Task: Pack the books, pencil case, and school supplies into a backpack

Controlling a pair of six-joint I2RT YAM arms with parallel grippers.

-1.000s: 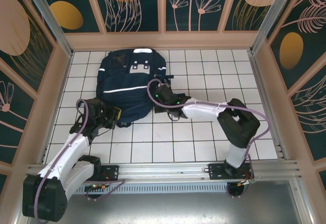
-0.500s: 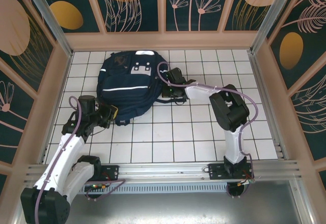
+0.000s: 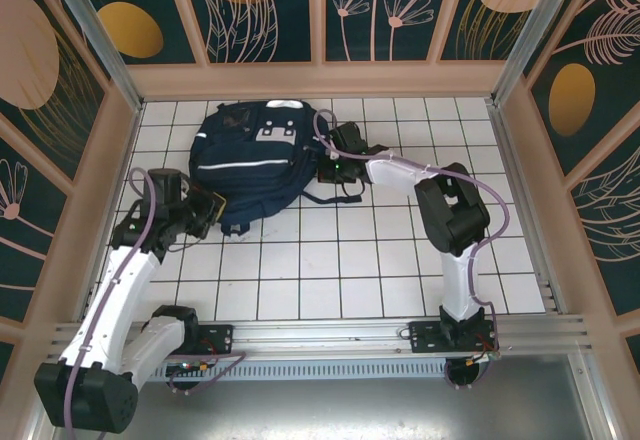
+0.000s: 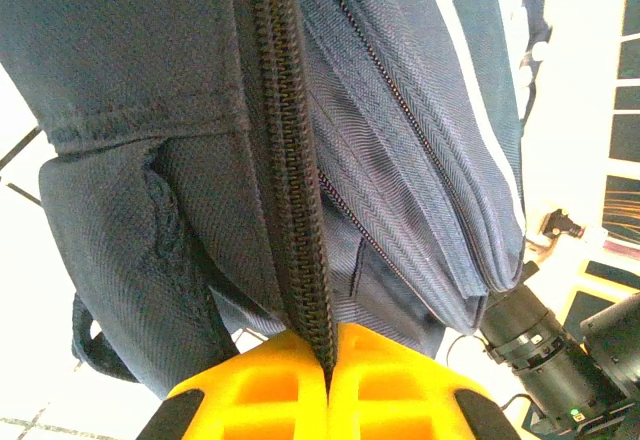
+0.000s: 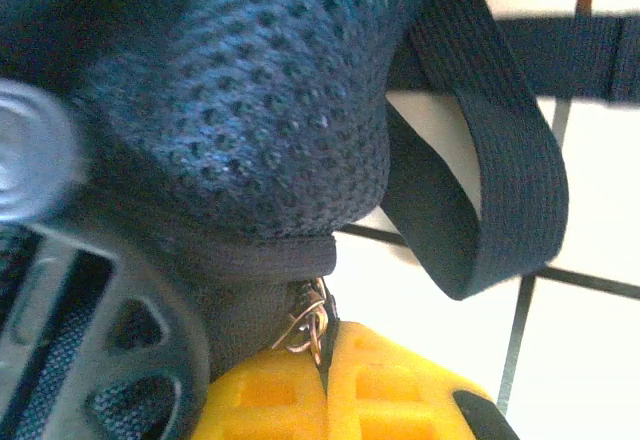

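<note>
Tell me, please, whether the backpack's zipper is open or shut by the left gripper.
Shut: the zipper teeth mesh all the way down to the left gripper. Beyond this stretch, cannot tell.

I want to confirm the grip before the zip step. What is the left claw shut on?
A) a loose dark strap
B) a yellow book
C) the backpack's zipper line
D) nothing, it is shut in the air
C: in the left wrist view the left claw is shut, and the black zipper line of the backpack runs straight down into it.
</note>
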